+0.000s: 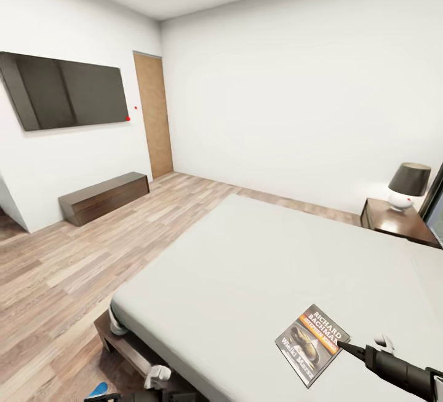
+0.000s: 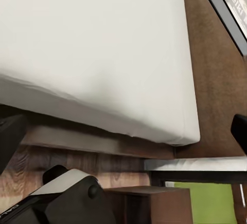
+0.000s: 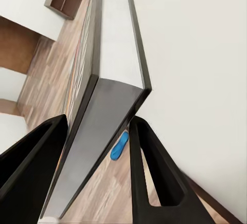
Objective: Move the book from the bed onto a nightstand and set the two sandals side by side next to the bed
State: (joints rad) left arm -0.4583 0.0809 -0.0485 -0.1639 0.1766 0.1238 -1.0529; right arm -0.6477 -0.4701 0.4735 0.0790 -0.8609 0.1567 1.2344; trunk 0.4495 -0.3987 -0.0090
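Observation:
The book [image 1: 312,343], dark-covered with an orange band, is at the near right of the off-white mattress of the bed [image 1: 246,267]. My right gripper [image 1: 341,345] comes in from the right and is shut on its edge. The right wrist view shows the book [image 3: 110,54] edge-on between the two black fingers [image 3: 149,172]. One blue sandal [image 1: 97,389] lies on the floor by the bed's foot corner, and it shows past the book as the sandal [image 3: 120,146]. A dark nightstand [image 1: 400,224] stands at the far right. My left gripper [image 2: 123,131] is open near the mattress edge.
A white lamp with a dark shade [image 1: 406,185] stands on the nightstand. On the left wall hangs a TV [image 1: 67,90] above a long dark bench [image 1: 103,197]. A brown door [image 1: 154,116] is in the corner. Wood-plank floor [image 1: 61,279] stretches left of the bed.

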